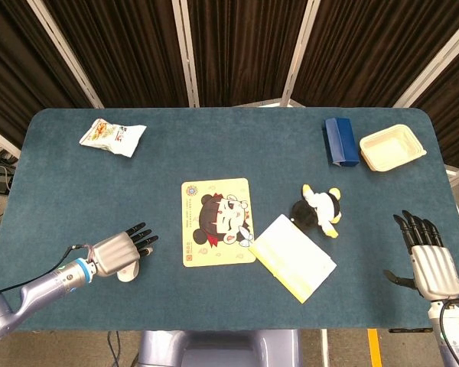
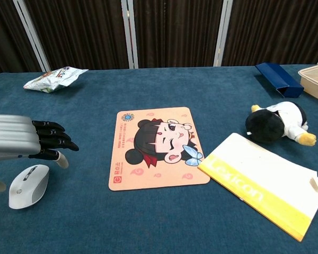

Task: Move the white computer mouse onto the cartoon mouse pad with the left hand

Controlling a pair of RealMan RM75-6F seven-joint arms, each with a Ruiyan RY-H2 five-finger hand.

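The white computer mouse lies on the blue table near its front left corner. My left hand hovers right over it, fingers stretched out and apart, not touching it as far as I can see. In the head view the left hand covers most of the mouse, only its near end showing. The cartoon mouse pad lies flat in the middle of the table, to the right of the mouse. My right hand hovers open at the front right corner.
A yellow-and-white notebook lies right of the pad, touching its corner. A black-and-white plush toy sits behind it. A snack bag is at the back left; a blue box and a cream tray at the back right.
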